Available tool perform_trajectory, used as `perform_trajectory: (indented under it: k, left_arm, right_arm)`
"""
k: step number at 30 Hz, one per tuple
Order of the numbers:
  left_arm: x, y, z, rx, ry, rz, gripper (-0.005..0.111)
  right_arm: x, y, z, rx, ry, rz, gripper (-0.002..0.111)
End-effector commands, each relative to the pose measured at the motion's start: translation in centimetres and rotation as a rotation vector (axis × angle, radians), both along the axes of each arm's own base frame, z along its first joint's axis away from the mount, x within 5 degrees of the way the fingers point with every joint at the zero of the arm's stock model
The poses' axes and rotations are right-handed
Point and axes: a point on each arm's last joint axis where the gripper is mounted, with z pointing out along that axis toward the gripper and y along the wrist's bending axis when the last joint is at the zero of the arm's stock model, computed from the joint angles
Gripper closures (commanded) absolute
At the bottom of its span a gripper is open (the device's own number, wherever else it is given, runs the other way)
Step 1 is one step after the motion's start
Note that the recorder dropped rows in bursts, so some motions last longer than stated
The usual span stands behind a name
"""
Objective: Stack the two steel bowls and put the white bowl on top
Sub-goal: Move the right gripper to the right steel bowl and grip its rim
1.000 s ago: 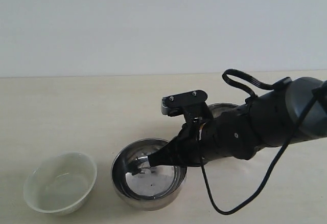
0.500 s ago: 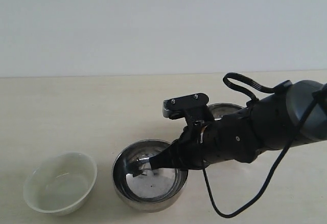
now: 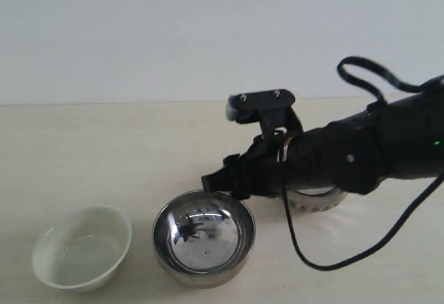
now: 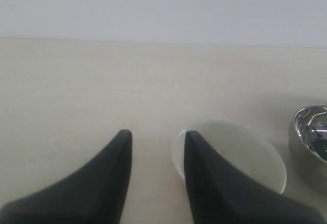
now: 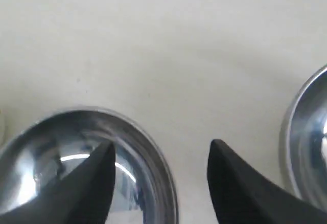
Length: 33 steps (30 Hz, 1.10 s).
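One steel bowl (image 3: pixel 203 238) stands upright at the front middle of the table, with the white bowl (image 3: pixel 82 247) to its left. The second steel bowl (image 3: pixel 316 199) lies to the right, mostly hidden behind my right arm. My right gripper (image 3: pixel 215 175) hovers open just above the far rim of the front steel bowl (image 5: pixel 51 132), one finger over the bowl and one outside; the other steel bowl (image 5: pixel 306 132) shows at the edge. My left gripper (image 4: pixel 156 138) is open and empty, well above the table with the white bowl (image 4: pixel 240 152) ahead of it, and out of the exterior view.
The pale table (image 3: pixel 104 151) runs back to a plain white wall. A black cable (image 3: pixel 312 255) loops down from the right arm onto the table in front of the second steel bowl.
My right gripper has risen out of the front steel bowl. The bowl stays in place, and more of the second steel bowl shows under the arm.
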Motion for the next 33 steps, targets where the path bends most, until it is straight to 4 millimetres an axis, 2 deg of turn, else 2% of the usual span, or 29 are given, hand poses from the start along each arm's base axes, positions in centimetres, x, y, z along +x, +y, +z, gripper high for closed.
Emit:
perform_trajectory:
  k: [1, 6, 12, 16, 20, 26, 27, 29, 30, 31, 33]
  left_arm:
    - [0.0, 0.0, -0.1, 0.001, -0.006, 0.003, 0.074]
    - [0.0, 0.0, -0.1, 0.001, -0.006, 0.003, 0.074]
    - [0.0, 0.0, -0.1, 0.001, -0.006, 0.003, 0.074]
    - [0.0, 0.0, -0.1, 0.001, -0.006, 0.003, 0.074]
    - [0.0, 0.0, -0.1, 0.001, -0.006, 0.003, 0.074]
    - [0.0, 0.0, -0.1, 0.001, -0.006, 0.003, 0.074]
    - [0.0, 0.0, -0.1, 0.001, -0.006, 0.003, 0.074]
    - [0.0, 0.0, -0.1, 0.001, -0.006, 0.003, 0.074]
    - [0.0, 0.0, -0.1, 0.001, -0.006, 0.003, 0.074]
    - [0.0, 0.0, -0.1, 0.001, -0.006, 0.003, 0.074]
    - [0.0, 0.0, -0.1, 0.001, -0.006, 0.003, 0.074]
  right_arm:
    - [1.3, -3.3, 3.0, 0.039, -0.049, -0.100, 0.060]
    - [3.5, -8.6, 3.1, 0.027, -0.005, -0.277, 0.060]
    - [4.9, -12.6, 1.9, -0.011, 0.054, -0.395, 0.060]
    - [5.5, -13.3, 0.2, -0.038, 0.105, -0.418, 0.060]
    - [6.2, -13.3, -2.4, -0.063, 0.147, -0.421, 0.060]
    - [6.7, -13.2, -4.6, -0.068, 0.176, -0.437, 0.061]
    - [6.8, -13.1, -4.8, -0.069, 0.177, -0.437, 0.064]
    - [6.9, -13.1, -5.3, -0.073, 0.179, -0.435, 0.078]
    - [7.0, -13.1, -5.4, -0.076, 0.170, -0.429, 0.096]
    - [7.0, -13.1, -5.3, -0.075, 0.165, -0.428, 0.107]
    - [7.1, -13.1, -5.2, -0.068, 0.151, -0.431, 0.108]
